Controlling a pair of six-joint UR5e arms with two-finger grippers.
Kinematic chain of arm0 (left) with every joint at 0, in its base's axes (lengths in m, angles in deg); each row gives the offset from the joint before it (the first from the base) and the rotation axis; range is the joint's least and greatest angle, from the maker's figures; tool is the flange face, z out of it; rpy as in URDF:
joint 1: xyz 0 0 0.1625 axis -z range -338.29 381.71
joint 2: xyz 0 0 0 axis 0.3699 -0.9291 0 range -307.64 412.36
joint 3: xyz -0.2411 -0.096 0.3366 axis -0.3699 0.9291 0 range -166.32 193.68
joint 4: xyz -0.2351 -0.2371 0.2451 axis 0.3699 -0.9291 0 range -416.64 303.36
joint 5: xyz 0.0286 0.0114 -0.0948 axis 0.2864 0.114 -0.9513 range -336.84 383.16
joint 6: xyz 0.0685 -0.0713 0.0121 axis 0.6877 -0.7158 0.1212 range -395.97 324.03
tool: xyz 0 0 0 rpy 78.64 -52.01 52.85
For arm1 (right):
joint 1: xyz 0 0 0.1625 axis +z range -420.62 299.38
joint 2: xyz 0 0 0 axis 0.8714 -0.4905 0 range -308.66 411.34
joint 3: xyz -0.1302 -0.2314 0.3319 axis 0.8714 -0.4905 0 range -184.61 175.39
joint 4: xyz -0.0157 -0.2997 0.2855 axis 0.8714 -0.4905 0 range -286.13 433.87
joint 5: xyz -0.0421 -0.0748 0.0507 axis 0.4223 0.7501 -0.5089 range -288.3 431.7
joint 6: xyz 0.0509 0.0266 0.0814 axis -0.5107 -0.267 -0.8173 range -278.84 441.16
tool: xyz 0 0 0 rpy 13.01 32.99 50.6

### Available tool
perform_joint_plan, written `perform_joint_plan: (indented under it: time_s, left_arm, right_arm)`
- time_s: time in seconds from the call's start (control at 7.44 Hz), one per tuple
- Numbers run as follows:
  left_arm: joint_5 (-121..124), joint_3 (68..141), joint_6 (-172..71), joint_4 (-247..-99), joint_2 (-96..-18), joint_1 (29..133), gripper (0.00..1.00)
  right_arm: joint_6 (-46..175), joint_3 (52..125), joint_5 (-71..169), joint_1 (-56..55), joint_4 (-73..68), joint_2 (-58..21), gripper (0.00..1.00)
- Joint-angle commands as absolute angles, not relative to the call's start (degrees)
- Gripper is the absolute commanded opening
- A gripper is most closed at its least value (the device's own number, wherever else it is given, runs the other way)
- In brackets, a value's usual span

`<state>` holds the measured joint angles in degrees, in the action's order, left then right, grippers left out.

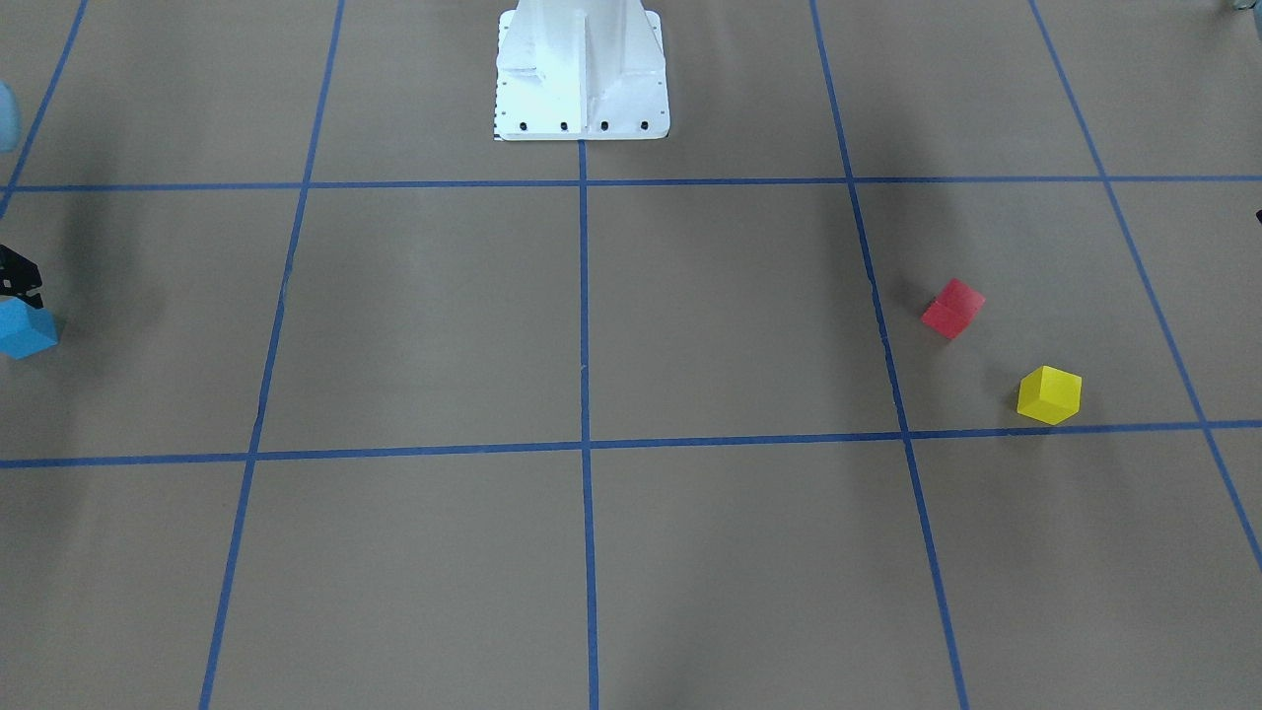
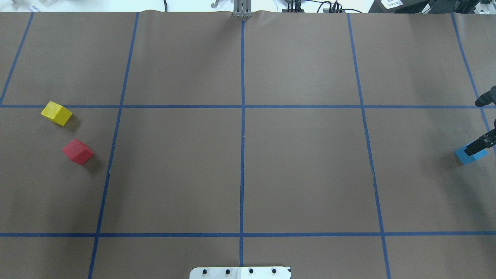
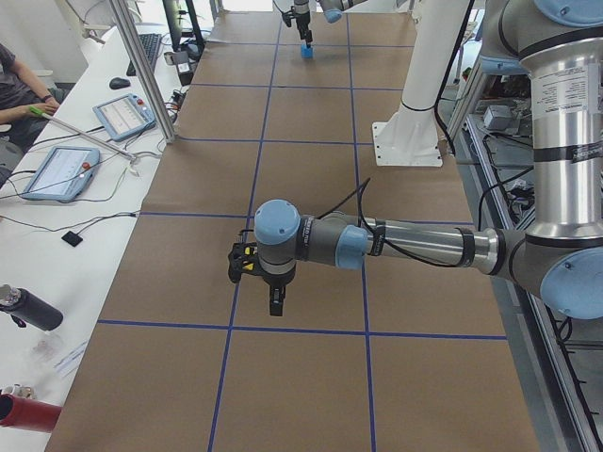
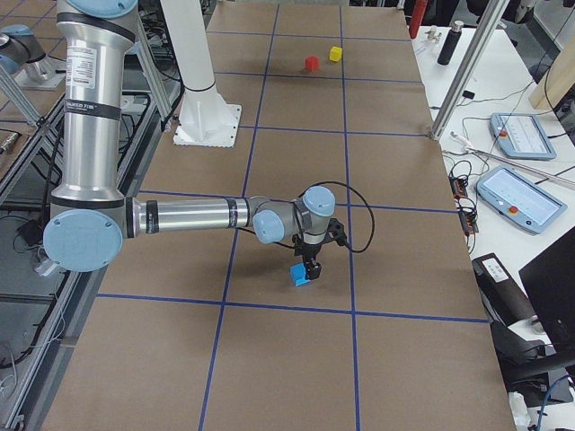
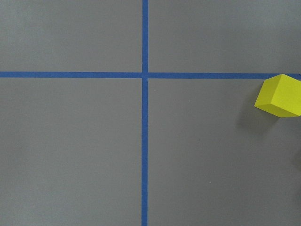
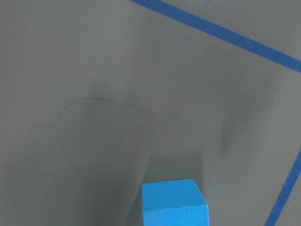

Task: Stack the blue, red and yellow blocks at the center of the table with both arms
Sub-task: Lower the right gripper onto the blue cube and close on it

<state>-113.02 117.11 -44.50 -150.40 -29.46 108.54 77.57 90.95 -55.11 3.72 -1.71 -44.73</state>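
Note:
The blue block (image 2: 465, 158) lies at the table's far right edge and also shows in the front view (image 1: 27, 330). My right gripper (image 2: 478, 146) is down at the block with its black fingers over the block's top. I cannot tell whether they clamp it. The right wrist view shows the block (image 6: 174, 205) close at the bottom edge. The red block (image 2: 78, 151) and the yellow block (image 2: 56, 113) sit apart at the table's left. My left gripper (image 3: 275, 301) hangs high over that side and shows only in the left side view. Its wrist view shows the yellow block (image 5: 279, 96).
The brown table cover (image 2: 302, 166) carries a blue tape grid whose centre cross (image 2: 242, 106) has nothing on it. The white robot base (image 1: 582, 74) stands at the near middle edge. Tablets (image 4: 521, 197) and cables lie on the side benches.

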Motion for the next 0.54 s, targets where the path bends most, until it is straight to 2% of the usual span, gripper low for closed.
perform_joint_plan:
  time_s: [0.0,0.4]
  left_arm:
    - [-113.1,117.4,-44.5,-150.3,-29.5,108.5,1.0]
    - [-113.1,117.7,-44.5,-150.3,-29.5,108.5,1.0]
  right_arm:
    - [78.1,89.8,-55.1,3.5,-1.8,-44.6,0.92]
    - [78.3,89.3,-55.1,1.7,-1.7,-43.8,0.9]
